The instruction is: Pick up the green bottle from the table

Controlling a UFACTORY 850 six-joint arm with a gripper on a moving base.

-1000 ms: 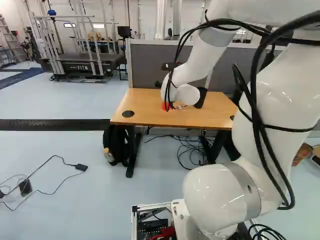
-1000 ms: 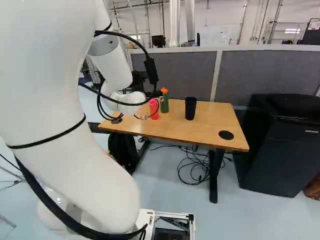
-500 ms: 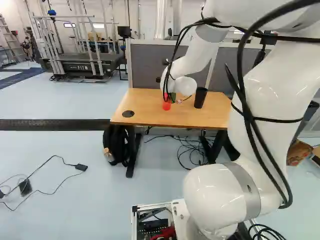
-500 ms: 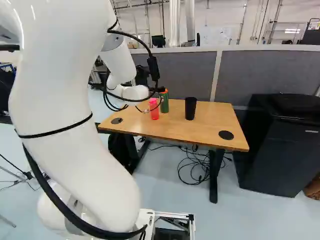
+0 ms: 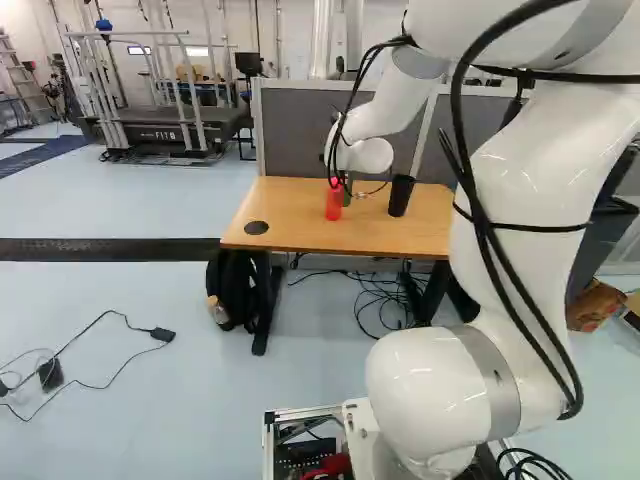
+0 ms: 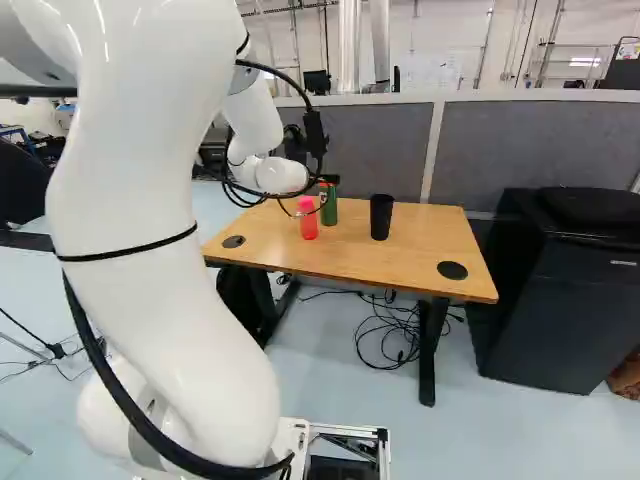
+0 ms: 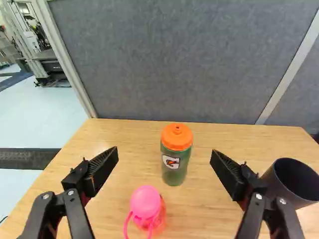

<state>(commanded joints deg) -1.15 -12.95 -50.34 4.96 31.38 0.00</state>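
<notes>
Just above the middle of the right base view, the green bottle (image 6: 330, 208) stands upright on the bench (image 6: 430, 235), beside the pink bottle (image 6: 308, 220) and left of the black cup (image 6: 381, 218). The fingers (image 6: 331, 179) are spread wide, gripping nothing; the wrist view shows the green bottle ahead, in line with the gap.

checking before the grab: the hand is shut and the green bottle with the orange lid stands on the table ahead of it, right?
Not quite: the hand is open, its two fingers wide apart in the wrist view. The green bottle with the orange lid does stand on the table ahead of it.
</notes>
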